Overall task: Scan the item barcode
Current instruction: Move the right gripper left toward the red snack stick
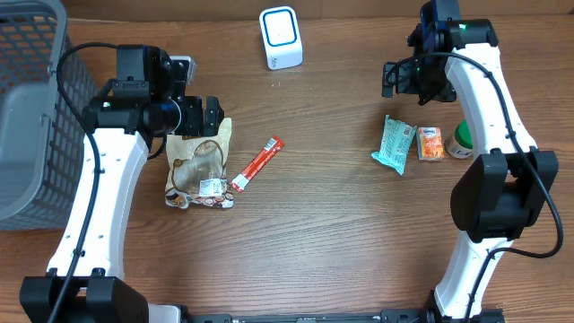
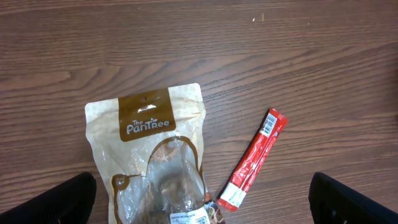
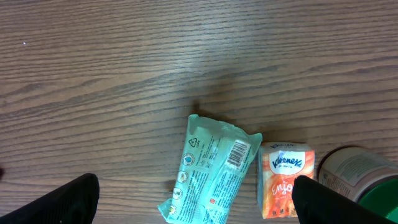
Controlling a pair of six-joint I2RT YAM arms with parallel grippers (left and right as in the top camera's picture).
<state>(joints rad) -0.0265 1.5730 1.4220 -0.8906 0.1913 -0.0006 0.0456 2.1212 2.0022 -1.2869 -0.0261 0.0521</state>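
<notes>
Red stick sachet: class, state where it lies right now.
In the overhead view, the red stick sachet lies left of centre, just right of the brown snack pouch.

Bright, even light; sharp frames

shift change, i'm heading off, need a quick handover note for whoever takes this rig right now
Left pincer: open, empty, above the brown pouch and red stick packet.
Right pincer: open, empty, above the teal packet, which lies barcode up beside the Kleenex pack and green-lidded jar.
White box, likely the scanner, is top centre in the overhead view; grey basket far left.
Done: nothing is held, nothing at the scanner.
To do: grasp an item, show its barcode to the scanner.
</notes>
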